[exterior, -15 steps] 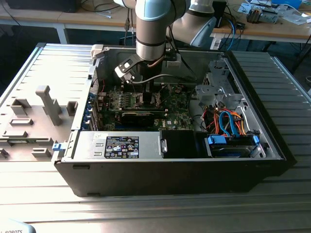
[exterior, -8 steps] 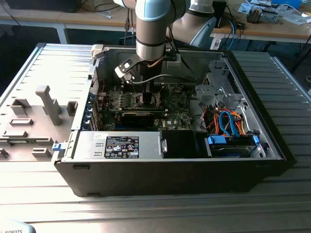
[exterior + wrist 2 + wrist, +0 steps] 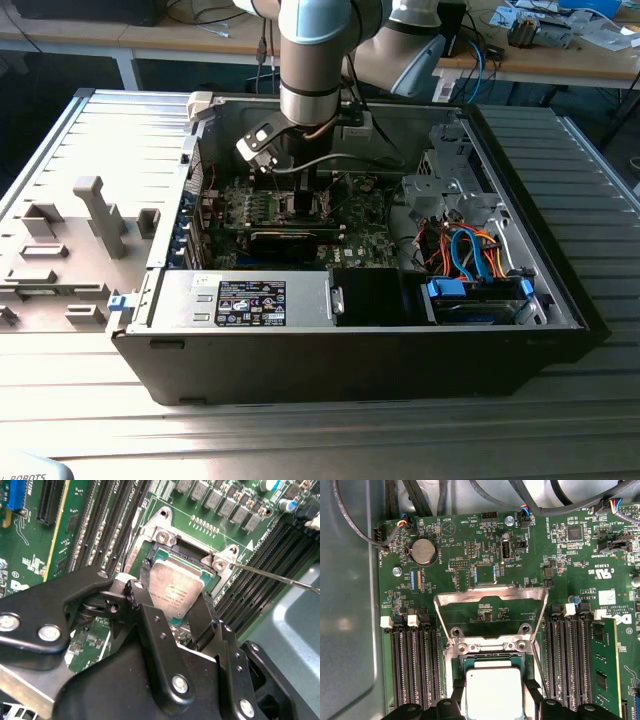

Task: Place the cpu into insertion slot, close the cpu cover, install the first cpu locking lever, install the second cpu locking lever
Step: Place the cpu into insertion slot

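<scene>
In both wrist views the cpu, a small square chip with a pale metal top, lies level over the insertion slot. Whether it is fully seated I cannot tell. My gripper is shut on the cpu, one black finger against each of two opposite edges. The cpu cover, a silvery frame with a window, stands flipped open behind the socket. A thin locking lever sticks out free beside the socket.
Long black memory slots flank the socket, with one green memory stick fitted. A coin battery and cables lie beyond the cover. In the exterior view a black card, the power supply and the drive cage crowd the case.
</scene>
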Motion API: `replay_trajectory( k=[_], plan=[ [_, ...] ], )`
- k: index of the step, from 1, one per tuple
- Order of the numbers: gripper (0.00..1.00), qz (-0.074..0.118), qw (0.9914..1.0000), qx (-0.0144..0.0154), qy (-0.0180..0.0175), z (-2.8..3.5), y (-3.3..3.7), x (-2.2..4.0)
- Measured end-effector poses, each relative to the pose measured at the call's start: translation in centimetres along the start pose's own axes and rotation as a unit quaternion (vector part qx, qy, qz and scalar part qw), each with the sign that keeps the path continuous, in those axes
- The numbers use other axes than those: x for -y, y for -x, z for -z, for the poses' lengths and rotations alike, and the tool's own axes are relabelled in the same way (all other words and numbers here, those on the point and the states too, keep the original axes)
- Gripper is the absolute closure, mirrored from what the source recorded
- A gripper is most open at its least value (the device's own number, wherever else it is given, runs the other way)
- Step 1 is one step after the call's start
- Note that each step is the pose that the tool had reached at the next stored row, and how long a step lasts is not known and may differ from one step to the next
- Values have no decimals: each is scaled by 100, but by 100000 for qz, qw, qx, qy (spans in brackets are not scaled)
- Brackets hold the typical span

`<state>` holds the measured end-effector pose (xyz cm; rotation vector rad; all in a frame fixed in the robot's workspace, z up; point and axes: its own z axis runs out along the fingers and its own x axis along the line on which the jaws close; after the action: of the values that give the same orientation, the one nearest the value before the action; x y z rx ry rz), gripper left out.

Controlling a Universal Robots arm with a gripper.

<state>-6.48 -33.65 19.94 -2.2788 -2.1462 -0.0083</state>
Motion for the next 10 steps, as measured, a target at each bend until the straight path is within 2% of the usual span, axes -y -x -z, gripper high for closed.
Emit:
replay_trajectory(
  k=[7, 9, 10],
  plan=[
    [46, -1, 100000, -15, 8, -1, 0, 0],
    [44, -3, 100000, -46, 24, -4, -2, -1],
    [38, -2, 100000, -23, 11, -3, -1, -1]
  ],
)
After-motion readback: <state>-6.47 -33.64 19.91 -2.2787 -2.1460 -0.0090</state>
